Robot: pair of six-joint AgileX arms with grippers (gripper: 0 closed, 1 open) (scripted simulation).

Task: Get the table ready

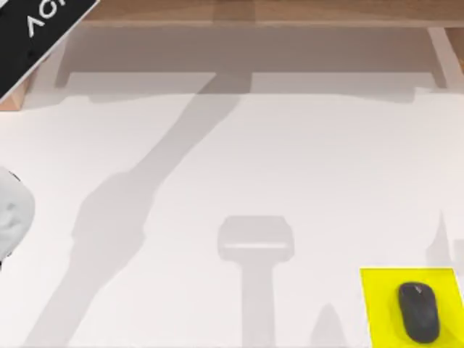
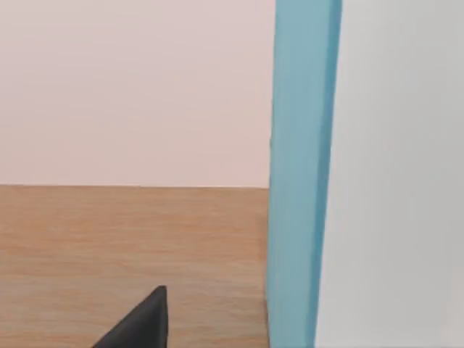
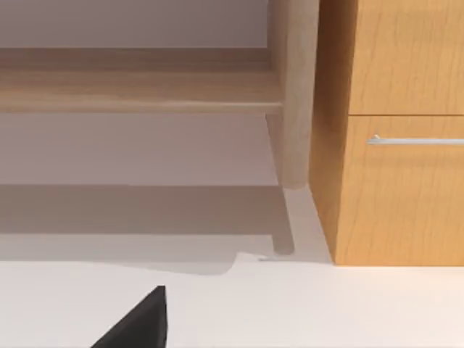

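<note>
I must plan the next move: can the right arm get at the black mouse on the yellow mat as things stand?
Probably yes. The mouse lies uncovered on the yellow mat at the table's near right corner, with nothing beside or over it. The right gripper's finger points toward the far cabinet, so the arm must turn back first.

I see the table [image 1: 290, 159] as a large, plain white top, flat and level, taking up nearly the whole top view. Its surface is smooth and unmarked, crossed only by soft grey shadows. A light wooden frame [image 1: 254, 11] runs along its far edge, and a bit of the same wood shows at the far left corner. From my right claw [image 3: 138, 322], the white top [image 3: 326, 304] lies directly beneath the dark tip and stretches ahead of it. It ends at an edge well beyond the claw.
</note>
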